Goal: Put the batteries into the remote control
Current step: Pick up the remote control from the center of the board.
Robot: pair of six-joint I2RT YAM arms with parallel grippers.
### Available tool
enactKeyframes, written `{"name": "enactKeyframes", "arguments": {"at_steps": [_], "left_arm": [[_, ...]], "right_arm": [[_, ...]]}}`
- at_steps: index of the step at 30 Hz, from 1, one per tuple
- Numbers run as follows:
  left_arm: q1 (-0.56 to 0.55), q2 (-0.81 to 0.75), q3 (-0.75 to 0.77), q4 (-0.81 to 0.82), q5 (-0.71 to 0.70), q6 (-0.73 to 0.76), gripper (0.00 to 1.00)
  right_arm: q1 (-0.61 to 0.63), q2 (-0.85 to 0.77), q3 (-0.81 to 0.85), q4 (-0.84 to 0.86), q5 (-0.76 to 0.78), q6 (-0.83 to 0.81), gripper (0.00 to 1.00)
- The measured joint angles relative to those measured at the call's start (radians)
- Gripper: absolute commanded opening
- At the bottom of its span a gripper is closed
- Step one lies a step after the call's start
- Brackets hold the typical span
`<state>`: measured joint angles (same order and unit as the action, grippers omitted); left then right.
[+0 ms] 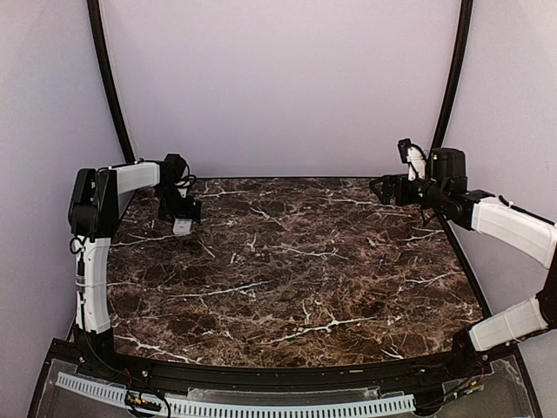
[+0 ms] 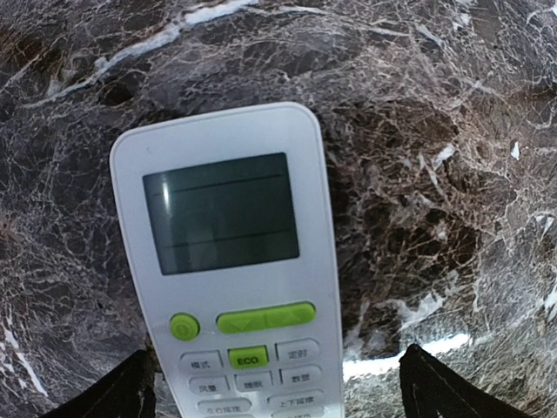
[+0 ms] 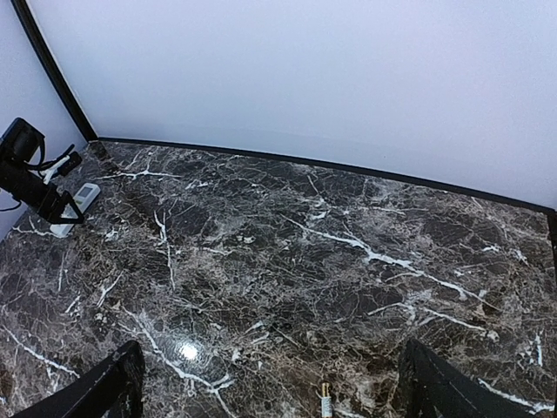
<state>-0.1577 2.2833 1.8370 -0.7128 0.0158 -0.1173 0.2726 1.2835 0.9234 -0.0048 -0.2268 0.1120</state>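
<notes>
The white remote control [image 2: 231, 261] lies face up on the marble table, its grey display at the far end and green buttons below. My left gripper [image 2: 277, 351] is open and straddles the remote's button end; the right finger [image 2: 444, 392] stands clear of it. In the top view the remote [image 1: 182, 226] sits at the far left under the left gripper [image 1: 180, 212]. My right gripper [image 3: 271, 343] is open and empty above the far right of the table [image 1: 380, 187]. One small battery [image 3: 325, 406] lies on the table just below it. The remote also shows in the right wrist view [image 3: 77, 202].
The dark marble table [image 1: 296, 261] has a black rim and white walls behind. A black curved pole [image 1: 109, 78] stands at the back left and another [image 1: 452, 70] at the back right. The left arm [image 3: 30, 174] shows at the far left of the right wrist view.
</notes>
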Motion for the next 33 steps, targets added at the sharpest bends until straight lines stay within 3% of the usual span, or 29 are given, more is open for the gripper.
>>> {"name": "enactKeyframes", "arguments": {"at_steps": [4, 8, 9, 11, 15, 21, 25, 29, 33], "left_arm": [[0.003, 0.000, 0.000, 0.000, 0.002, 0.000, 0.81], [0.005, 0.000, 0.000, -0.001, 0.004, -0.003, 0.51], [0.005, 0.000, 0.000, -0.003, 0.000, -0.002, 0.39], [0.008, 0.000, 0.000, -0.005, 0.016, 0.005, 0.23], [0.008, -0.003, -0.005, 0.000, 0.035, 0.010, 0.02], [-0.001, -0.088, -0.125, 0.048, 0.103, 0.021, 0.00], [-0.074, -0.261, -0.247, 0.108, 0.129, 0.044, 0.00], [-0.255, -0.557, -0.370, 0.255, 0.179, 0.089, 0.00], [-0.500, -0.896, -0.513, 0.563, 0.330, 0.111, 0.00]], "right_arm": [[0.000, 0.000, 0.000, 0.000, 0.000, -0.002, 0.99], [0.000, 0.000, 0.000, 0.000, 0.000, -0.003, 0.99], [0.000, 0.000, 0.000, 0.000, 0.000, -0.003, 0.98], [0.000, 0.000, 0.000, -0.004, 0.000, -0.003, 0.99], [0.000, 0.000, 0.002, -0.014, 0.000, -0.003, 0.99], [0.003, -0.007, 0.031, -0.049, -0.024, -0.004, 0.98], [0.006, -0.045, 0.060, -0.060, -0.107, -0.007, 0.97], [0.045, -0.109, 0.097, -0.022, -0.265, -0.008, 0.97], [0.156, -0.153, 0.154, 0.097, -0.463, -0.008, 0.98]]}}
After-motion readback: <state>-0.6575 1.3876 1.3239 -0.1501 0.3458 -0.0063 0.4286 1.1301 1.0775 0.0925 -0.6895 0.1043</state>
